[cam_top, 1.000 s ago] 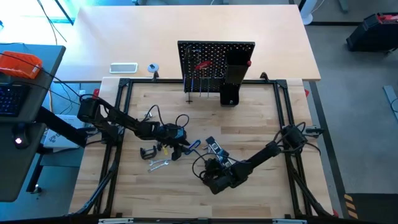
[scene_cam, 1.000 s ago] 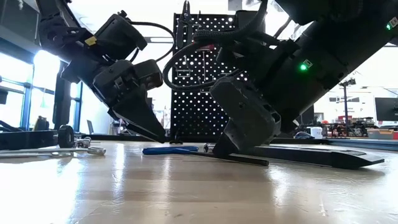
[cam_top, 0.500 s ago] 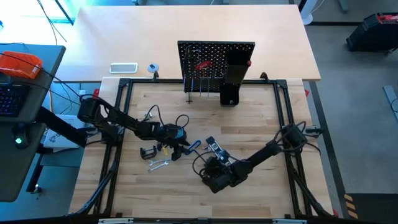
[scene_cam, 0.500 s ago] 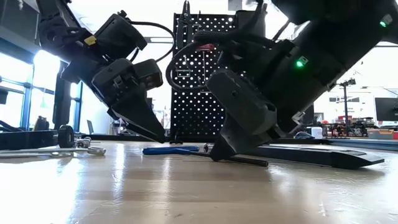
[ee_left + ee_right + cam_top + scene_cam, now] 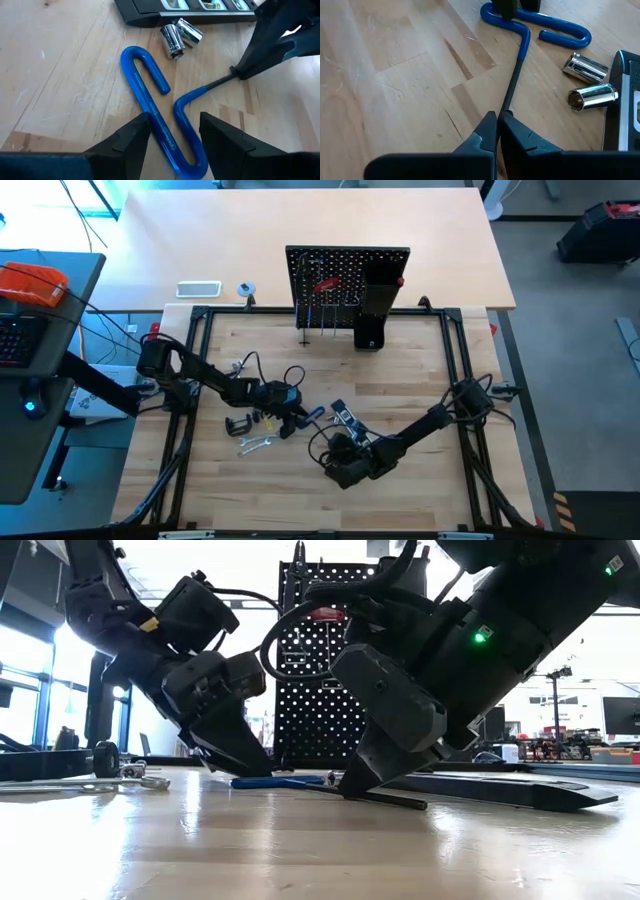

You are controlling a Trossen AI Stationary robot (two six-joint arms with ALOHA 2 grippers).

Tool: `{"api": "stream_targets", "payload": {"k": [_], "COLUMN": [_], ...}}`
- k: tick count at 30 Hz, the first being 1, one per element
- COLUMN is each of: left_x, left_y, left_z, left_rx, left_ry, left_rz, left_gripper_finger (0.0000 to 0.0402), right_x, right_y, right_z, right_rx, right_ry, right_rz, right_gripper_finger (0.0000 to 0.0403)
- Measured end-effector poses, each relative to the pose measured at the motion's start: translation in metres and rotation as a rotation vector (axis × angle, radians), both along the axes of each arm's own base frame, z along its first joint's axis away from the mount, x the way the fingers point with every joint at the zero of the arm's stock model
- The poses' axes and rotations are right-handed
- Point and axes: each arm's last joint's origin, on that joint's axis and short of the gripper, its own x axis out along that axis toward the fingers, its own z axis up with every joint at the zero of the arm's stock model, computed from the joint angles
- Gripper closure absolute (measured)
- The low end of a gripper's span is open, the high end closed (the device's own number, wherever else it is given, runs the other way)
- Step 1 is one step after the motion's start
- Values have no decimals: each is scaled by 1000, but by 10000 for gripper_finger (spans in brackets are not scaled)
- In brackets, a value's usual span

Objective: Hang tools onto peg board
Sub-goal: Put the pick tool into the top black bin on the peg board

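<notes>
The blue T-handle hex key (image 5: 150,100) lies flat on the wooden table, its black shaft (image 5: 512,80) pointing toward the near right. My left gripper (image 5: 174,117) is open, slanting down, one finger on each side of the blue handle's looped end; I see no touch. My right gripper (image 5: 498,122) is shut, its tips at the shaft. The peg board (image 5: 348,280) stands upright at the table's far edge with a red-handled tool (image 5: 325,283) hanging on it. My right gripper meets the hex key's black shaft (image 5: 506,107) with its shut fingertips, slanting down from the table's near right, roughly along the shaft. Whether the shaft sits between the tips or under them cannot be told. The key lies on the table.
Two silver sockets (image 5: 179,35) and the black-and-silver bar (image 5: 200,10) lie just beyond the hex key. A black C-clamp (image 5: 238,424) and a silver wrench (image 5: 255,445) lie left of it. A tall black box holder (image 5: 375,305) stands on the board's right half.
My left gripper has sunk a little toward the table over the blue handle, still open. My right gripper has turned slightly in place at the shaft. The hex key has stayed where it was.
</notes>
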Motion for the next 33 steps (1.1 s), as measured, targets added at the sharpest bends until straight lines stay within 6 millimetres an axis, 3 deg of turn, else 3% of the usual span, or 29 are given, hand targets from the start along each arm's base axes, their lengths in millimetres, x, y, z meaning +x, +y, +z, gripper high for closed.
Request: {"api": "stream_targets", "payload": {"k": [25, 33], "left_x": [2, 2], "left_y": [2, 1], "left_z": [2, 2], "left_rx": [-148, -154], "left_ry": [-8, -4], "left_rz": [-42, -43], "left_gripper_finger": [231, 231], "right_x": [12, 5], "right_y": [-12, 2], "right_z": [1, 10], "right_rx": [-79, -105], "right_ry": [-29, -46], "right_rz": [30, 88], "right_gripper_finger": [402, 402]}}
